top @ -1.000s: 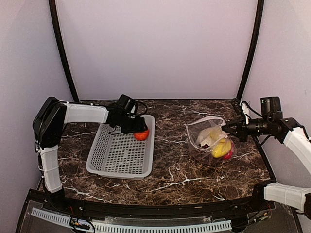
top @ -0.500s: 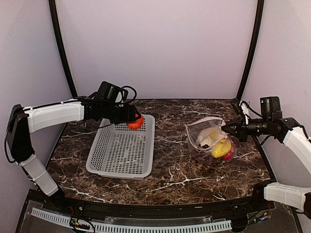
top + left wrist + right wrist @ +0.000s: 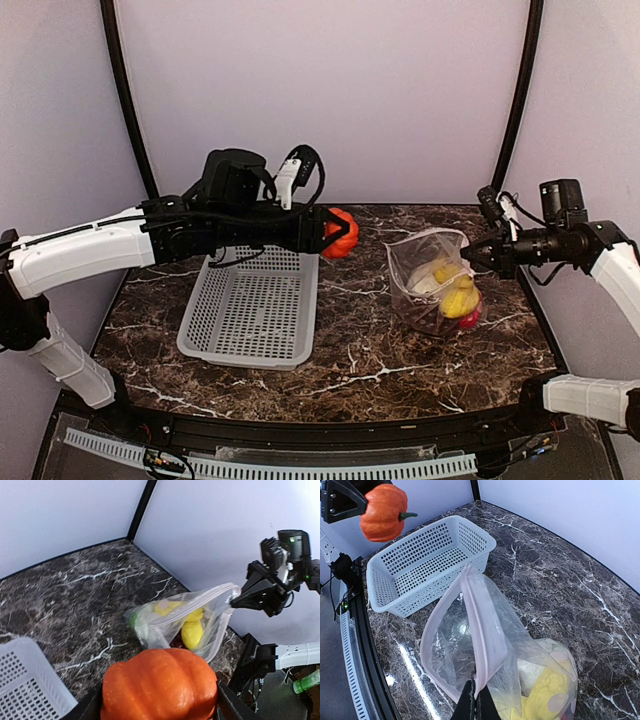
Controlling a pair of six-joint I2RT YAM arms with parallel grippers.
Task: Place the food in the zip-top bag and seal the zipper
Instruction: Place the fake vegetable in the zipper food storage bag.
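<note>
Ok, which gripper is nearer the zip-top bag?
Right. The right gripper pinches the zip-top bag at its mouth edge; the left gripper holds the orange piece in the air, left of it.

Brightness: even and fairly bright in all three views; pale walls (image 3: 320, 90) carry a lavender tint.
Glare: white streaks on the polished desk (image 3: 545, 570) near its front edge; sheen on the zip-top bag (image 3: 455, 630).
Shadows: faint and soft-edged beside the basket (image 3: 250, 310).
Focus: the orange piece (image 3: 160, 685), close to the left wrist lens, is slightly soft.
Distortion: the black posts (image 3: 125, 100) bow in the top view.
</note>
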